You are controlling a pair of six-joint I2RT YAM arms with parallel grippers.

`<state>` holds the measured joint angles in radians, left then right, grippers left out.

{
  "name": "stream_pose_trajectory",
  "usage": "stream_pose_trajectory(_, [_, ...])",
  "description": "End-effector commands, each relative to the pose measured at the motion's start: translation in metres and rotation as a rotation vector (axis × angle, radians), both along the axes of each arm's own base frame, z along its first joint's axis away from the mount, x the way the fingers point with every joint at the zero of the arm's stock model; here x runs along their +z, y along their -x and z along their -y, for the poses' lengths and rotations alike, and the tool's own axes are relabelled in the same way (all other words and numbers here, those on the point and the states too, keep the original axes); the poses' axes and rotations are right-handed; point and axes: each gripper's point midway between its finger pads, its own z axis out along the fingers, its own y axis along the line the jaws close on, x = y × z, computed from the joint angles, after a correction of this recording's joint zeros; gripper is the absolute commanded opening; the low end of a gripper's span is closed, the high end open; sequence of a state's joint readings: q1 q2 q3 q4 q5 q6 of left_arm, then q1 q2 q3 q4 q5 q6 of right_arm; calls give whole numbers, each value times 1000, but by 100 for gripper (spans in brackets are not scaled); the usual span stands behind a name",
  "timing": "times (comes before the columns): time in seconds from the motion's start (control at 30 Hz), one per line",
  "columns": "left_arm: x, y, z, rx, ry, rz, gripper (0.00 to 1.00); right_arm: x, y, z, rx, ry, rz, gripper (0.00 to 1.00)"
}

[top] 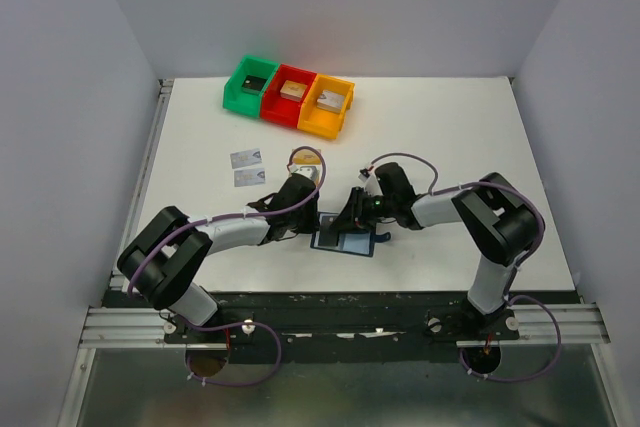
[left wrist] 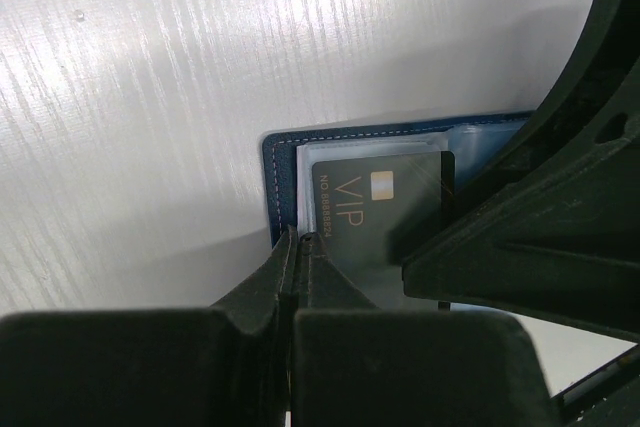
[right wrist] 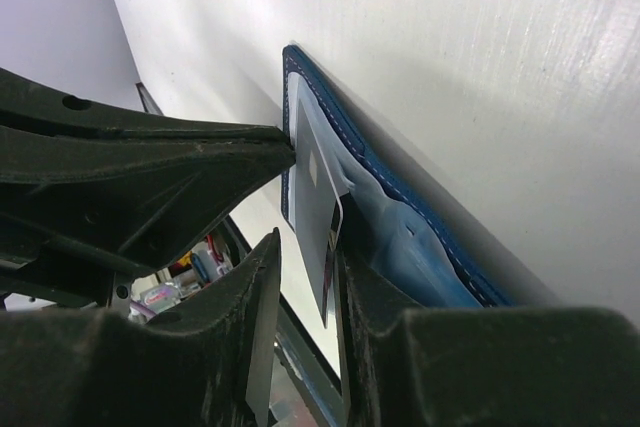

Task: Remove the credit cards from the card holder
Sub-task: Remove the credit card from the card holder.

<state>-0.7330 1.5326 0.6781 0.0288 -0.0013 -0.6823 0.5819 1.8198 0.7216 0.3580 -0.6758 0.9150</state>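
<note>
card holder (top: 345, 240): lies open on the bench (top: 450, 127), near the front edge, between the two tools. its stitched navy border faces the left wrist camera, with bare bench beyond it on that side.

left tool (left wrist: 297, 242): fingers fully together, tips set on the near corner edge of the card holder. the holder's edge is held between them.

right tool (right wrist: 305, 247): fingers narrowly apart, one on each side of the black card (left wrist: 370, 212). the card rests against one finger; a strip of light shows between it and the other finger. the card is partly inside its greyish pocket, one edge standing out of it.

obstructions: the two tools meet over the holder, tips close together, so little room remains above it. the right tool's finger crosses the left wrist view and hides the holder's far half.

surroundings, counted:
- two silver-grey cards (top: 244, 167), flat on the bench left of the left arm, one just beside the other.
- one tan-gold card (top: 305, 158), partly behind the left arm's cable loop.
- three bins at the far edge, touching in a row: green bin (top: 233, 97), red bin (top: 275, 112), orange bin (top: 318, 127), one small block in each.

the right half of the bench is open.
</note>
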Motion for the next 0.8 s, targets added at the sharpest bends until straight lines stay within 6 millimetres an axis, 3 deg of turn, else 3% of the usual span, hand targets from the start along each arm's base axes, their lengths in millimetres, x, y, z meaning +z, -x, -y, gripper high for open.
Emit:
stream_pose_trajectory(0.0, [-21,23,-5,-34,-35,-84,0,5,-1,-9,24,-53,2,34])
stream_pose_trajectory(0.77, [-25,22,-12,-5,-57,-88,0,17,8,16,3,-15,43,27])
